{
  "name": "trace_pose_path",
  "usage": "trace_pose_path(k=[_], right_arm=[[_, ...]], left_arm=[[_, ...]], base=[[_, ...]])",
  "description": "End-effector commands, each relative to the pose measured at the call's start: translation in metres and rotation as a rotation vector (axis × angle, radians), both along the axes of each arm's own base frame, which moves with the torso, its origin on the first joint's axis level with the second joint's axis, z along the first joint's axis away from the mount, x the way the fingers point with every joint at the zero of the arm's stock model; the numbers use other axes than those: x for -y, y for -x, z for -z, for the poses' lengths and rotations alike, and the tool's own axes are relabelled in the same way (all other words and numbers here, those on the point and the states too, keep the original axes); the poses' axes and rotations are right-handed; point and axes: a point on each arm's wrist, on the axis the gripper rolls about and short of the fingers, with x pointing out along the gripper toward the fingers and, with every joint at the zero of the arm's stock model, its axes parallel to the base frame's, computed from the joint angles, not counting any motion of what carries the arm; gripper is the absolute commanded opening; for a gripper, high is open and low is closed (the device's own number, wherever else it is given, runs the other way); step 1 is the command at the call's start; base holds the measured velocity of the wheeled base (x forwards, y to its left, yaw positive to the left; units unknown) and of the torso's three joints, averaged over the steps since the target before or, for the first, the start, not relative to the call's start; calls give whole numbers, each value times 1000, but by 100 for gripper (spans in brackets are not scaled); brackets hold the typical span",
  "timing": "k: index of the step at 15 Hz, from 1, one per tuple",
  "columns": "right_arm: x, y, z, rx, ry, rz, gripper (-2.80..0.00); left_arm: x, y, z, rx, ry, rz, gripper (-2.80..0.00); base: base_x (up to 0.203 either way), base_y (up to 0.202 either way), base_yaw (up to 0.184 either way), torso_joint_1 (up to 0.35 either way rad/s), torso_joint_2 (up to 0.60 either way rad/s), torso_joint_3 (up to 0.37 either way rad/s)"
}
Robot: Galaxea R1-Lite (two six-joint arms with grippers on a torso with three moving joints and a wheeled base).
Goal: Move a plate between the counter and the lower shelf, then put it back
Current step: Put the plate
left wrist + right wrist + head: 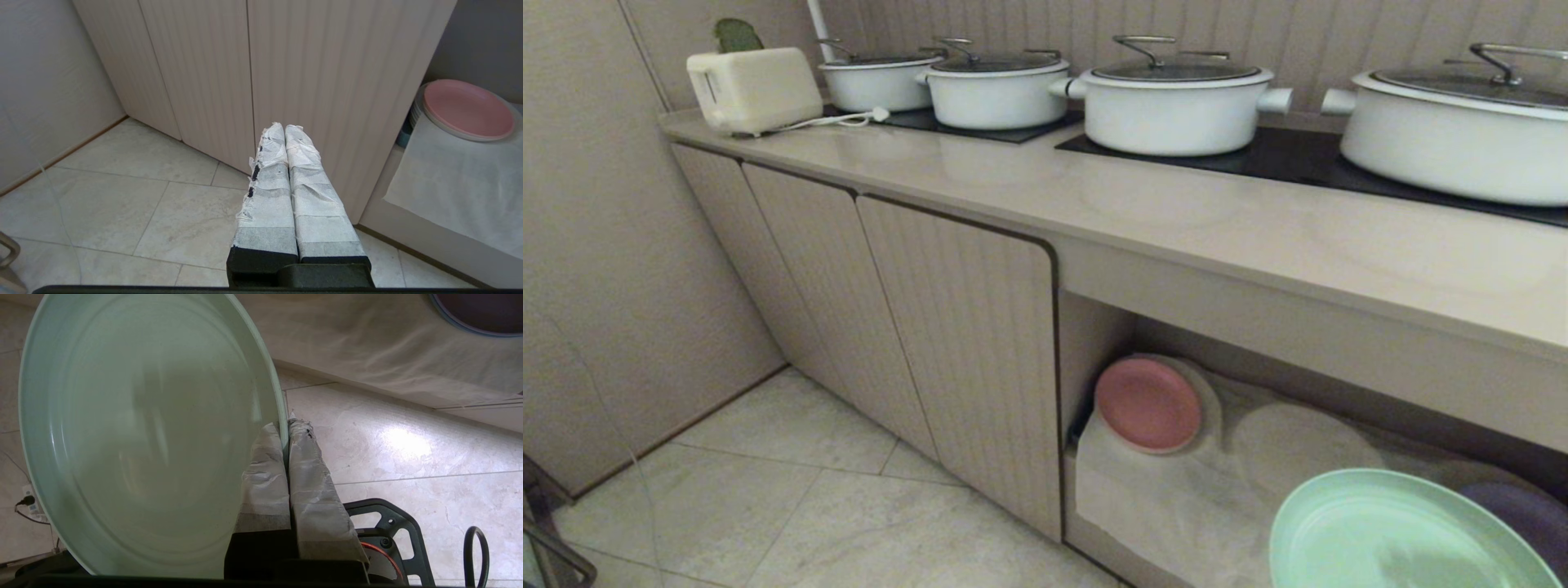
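The mint-green plate (1396, 535) hangs in the air at the lower right of the head view, in front of the lower shelf (1282, 457) with its wrinkled white cloth. In the right wrist view the plate (143, 433) fills most of the picture, and my right gripper (285, 430) is shut on its rim, one taped finger on each face. The gripper itself is hidden in the head view. The beige counter (1176, 212) runs above the shelf. My left gripper (284, 130) is shut on nothing, low before the cabinet doors.
White lidded pots (1176, 106) stand on black hob panels along the counter, with a white toaster (754, 88) at its left end. A pink plate (1147, 404) and a purple plate (1523, 510) lie on the shelf cloth. Ribbed cabinet doors (964, 343) and tiled floor (792, 498) lie to the left.
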Motion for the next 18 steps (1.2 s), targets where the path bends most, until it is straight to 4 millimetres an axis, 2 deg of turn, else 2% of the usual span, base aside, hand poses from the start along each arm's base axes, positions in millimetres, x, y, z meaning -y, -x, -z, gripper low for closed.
trace_pose_path(k=[1,12,18], right_arm=[[0,0,0,-5,0,2,-280],[-1,-1,1,-17,-4,10,-280],[-1,-3,2,-21,-3,9,-280]], left_arm=[[0,0,0,0,0,-1,-280],[0,0,0,0,0,-1,-280],[0,0,0,0,0,-1,-280]], base=[[0,0,0,0,0,0],[0,0,0,0,0,0],[-1,7,-151,4,3,3]])
